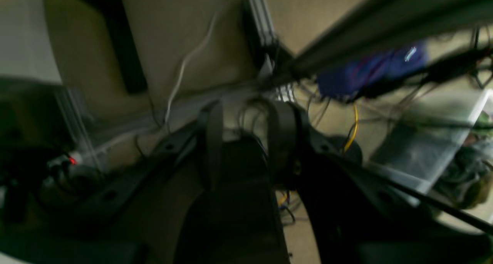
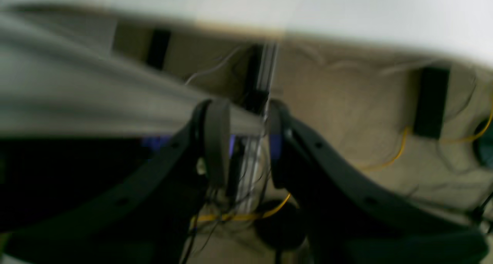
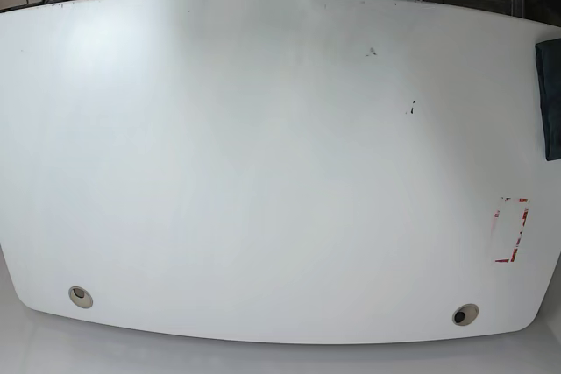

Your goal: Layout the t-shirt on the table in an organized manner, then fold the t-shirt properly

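The white table (image 3: 263, 172) fills the base view. At its far right edge lies the dark navy t-shirt (image 3: 550, 98), cut off by the frame. No arm shows in the base view. In the left wrist view, my left gripper (image 1: 246, 140) is open over a beige floor with cables; a dark blurred shape shows low in its gap. My right gripper (image 2: 244, 140) is open too, with only cables and a metal post seen between its fingers. Both wrist views are blurred and the right one shows the tabletop across its top.
Two round grommet holes (image 3: 80, 296) (image 3: 465, 314) sit near the front edge, and a red-outlined rectangle (image 3: 511, 229) at the right. A clear plastic bin (image 1: 423, 152), a blurred blue shape (image 1: 369, 73) and a yellow cable (image 2: 238, 217) are on the floor.
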Tool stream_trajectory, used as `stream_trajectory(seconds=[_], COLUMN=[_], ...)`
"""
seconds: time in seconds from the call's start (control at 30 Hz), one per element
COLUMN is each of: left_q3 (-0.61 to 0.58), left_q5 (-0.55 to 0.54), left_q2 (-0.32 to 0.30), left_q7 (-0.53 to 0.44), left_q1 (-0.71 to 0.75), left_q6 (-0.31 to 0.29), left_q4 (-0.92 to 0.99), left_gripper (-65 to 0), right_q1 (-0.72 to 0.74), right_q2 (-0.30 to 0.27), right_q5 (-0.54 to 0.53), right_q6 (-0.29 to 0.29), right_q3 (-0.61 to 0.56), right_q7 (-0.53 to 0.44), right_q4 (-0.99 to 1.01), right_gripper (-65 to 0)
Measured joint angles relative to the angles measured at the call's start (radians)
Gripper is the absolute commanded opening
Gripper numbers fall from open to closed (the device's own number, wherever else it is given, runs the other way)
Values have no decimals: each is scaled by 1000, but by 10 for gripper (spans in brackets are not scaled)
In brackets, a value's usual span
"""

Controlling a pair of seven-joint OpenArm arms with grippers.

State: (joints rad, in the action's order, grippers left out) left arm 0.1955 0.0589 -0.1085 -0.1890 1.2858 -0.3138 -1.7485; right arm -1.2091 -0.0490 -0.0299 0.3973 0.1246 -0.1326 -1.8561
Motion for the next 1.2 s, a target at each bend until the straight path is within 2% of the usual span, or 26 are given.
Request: stream_trajectory(seconds=[0.07, 0.3, 0.37, 0.5, 0.87, 1.2], left_q3=[2, -6, -6, -10, -122, -202], left_q5=[-29, -89, -91, -103, -98, -104], left_q2=[-27, -106, -119, -129, -164, -164], left_q7=[-19, 6, 10, -9, 4, -5], left_q1=[-7, -78, -134, -248, -514, -745], left_q6=[7, 2, 1, 5, -3, 2], left_q4=[48, 294, 378, 505, 882, 1185], left_gripper=[-468, -468, -468, -467, -467, -465], right_q1=[-22, -11, 18, 86, 333, 529], right_q2=[-1, 2, -1, -1, 2, -1], right_q5=[0, 10, 6, 6, 7, 8], right_q6=[0, 6, -9, -4, -11, -5], right_q3=[-20, -56, -67, -76, -72, -72], right_q7=[7, -8, -54, -178, -178, -173], right_q4=[34, 227, 320, 487, 833, 1095], right_gripper=[-491, -491, -491, -491, -491, -491])
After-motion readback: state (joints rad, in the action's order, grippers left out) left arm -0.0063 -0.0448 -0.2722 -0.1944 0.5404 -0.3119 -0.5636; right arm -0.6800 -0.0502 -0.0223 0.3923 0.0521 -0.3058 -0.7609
